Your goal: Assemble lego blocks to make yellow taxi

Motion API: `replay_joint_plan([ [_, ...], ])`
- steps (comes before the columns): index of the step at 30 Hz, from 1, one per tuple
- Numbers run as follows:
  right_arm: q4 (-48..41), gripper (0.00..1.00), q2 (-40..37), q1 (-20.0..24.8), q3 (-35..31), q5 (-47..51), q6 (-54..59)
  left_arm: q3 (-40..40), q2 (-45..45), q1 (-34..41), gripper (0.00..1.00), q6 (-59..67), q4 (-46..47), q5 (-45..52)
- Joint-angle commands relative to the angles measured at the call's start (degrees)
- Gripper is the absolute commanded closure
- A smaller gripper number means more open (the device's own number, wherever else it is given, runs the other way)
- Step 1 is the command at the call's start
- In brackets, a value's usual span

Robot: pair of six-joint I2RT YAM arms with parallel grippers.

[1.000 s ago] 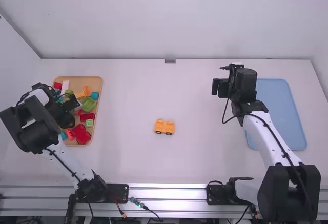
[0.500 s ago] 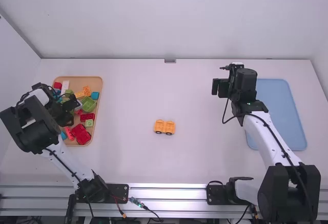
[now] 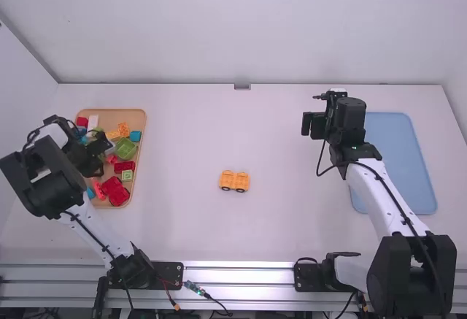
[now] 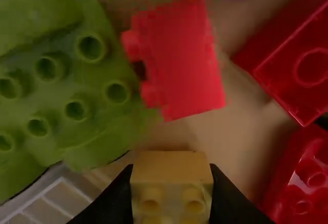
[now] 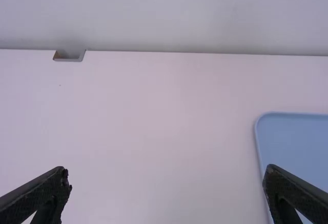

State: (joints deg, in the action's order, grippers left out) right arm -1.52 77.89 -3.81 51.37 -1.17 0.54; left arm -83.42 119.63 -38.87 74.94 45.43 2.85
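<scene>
The left pincer [image 3: 95, 160] gripped a yellow block [image 4: 171, 170] at the tan tray [image 3: 140, 144] of bricks, while a yellow wheeled piece [image 3: 234, 181] sat mid-tabletop [image 3: 284, 224] and the right pincer [image 3: 314, 124], fingers spread wide, hung near the blue tray [image 3: 400, 162].

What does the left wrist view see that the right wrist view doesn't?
Left wrist view: a yellow block held up close, red blocks and a bumpy green block.

Right wrist view: the blue tray, the white table and the wall.

Both: black fingers at the bottom edge, the left arm's fingers squeezing, the right arm's fingers wide apart.
</scene>
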Motion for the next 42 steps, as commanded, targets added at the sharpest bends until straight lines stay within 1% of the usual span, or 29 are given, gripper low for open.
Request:
replay_joint_plan([
  [1,-0.2,0.01,-0.4,-0.3,1.6,-0.1,-0.1,-3.4,0.0,0.9,0.67,-3.8,2.0,1.2],
  [5,-0.2,0.01,-0.4,-0.4,1.6,-0.1,-0.1,-8.6,0.0,2.6,0.67,-3.9,9.2,1.4],
  [7,-0.2,0.01,-0.4,-0.3,1.6,-0.1,-0.1,-11.2,0.0,3.8,0.63,-5.9,12.3,1.7],
  [10,-0.2,0.01,-0.4,-0.3,1.6,-0.1,-0.1,-16.7,0.0,6.3,0.63,-10.9,17.7,2.8],
  [12,-0.2,0.01,-0.4,-0.4,1.6,-0.1,-0.1,-20.7,0.0,8.2,0.68,-14.5,21.3,3.5],
  [14,-0.2,0.01,-0.4,-0.3,1.6,-0.1,-0.1,-25.5,0.0,11.2,0.84,-18.8,25.9,3.8],
  [16,-0.2,0.01,-0.4,-0.3,1.6,-0.1,-0.1,-27.3,0.0,12.6,0.85,-20.1,27.7,3.5],
  [18,-0.2,0.01,-0.4,-0.4,1.6,0.0,-0.1,-30.6,0.0,15.8,0.65,-19.9,31.7,0.8],
  [19,-0.2,0.01,-0.4,-0.4,1.6,-0.1,-0.1,-31.1,0.0,16.6,0.64,-19.9,32.2,-0.3],
  [20,-0.2,0.01,-0.4,-0.3,1.6,0.0,-0.1,-31.5,0.0,17.6,0.59,-20.1,32.3,-2.4],
  [22,-0.2,0.01,-0.4,-0.3,1.6,0.0,-0.1,-31.3,0.0,19.0,0.55,-20.1,31.5,-5.6],
  [25,-0.2,0.01,-0.4,-0.4,1.6,0.0,-0.1,-30.4,0.0,19.4,0.54,-20.1,29.6,-7.0],
  [27,-0.2,0.01,-0.4,-0.2,1.6,-0.1,-0.1,-29.1,0.0,18.8,0.48,-20.1,28.0,-6.8],
  [28,-0.2,0.01,-0.4,-0.2,1.6,0.0,-0.1,-29.0,0.0,18.6,0.48,-20.1,27.8,-6.9],
  [30,-0.4,0.01,-0.4,-0.3,1.6,0.0,-0.1,-27.6,0.0,17.3,0.34,-20.0,26.9,-7.0],
  [32,-0.4,0.01,-0.4,-0.4,1.6,0.0,-0.1,-27.0,0.0,16.3,0.17,-19.8,26.6,-7.0],
  [33,-0.4,0.01,-0.4,-0.3,1.6,-0.1,-0.1,-26.0,0.0,14.8,0.04,-19.9,26.1,-6.9],
  [36,-0.2,0.01,-0.4,-0.4,1.6,-0.1,-0.1,-23.7,0.0,11.7,0.02,-19.0,23.8,-6.9],
  [39,0.2,0.01,-0.4,-0.3,1.6,-0.1,-0.2,-20.5,0.0,8.0,0.05,-15.5,21.4,-6.4],
  [41,0.3,0.01,-0.4,-0.4,1.6,-0.1,-0.2,-19.0,0.0,6.6,0.1,-12.7,21.0,-6.3],
  [42,0.3,0.01,-0.4,-0.4,1.6,-0.1,-0.3,-17.4,0.0,5.4,0.1,-9.7,20.5,-5.8],
])
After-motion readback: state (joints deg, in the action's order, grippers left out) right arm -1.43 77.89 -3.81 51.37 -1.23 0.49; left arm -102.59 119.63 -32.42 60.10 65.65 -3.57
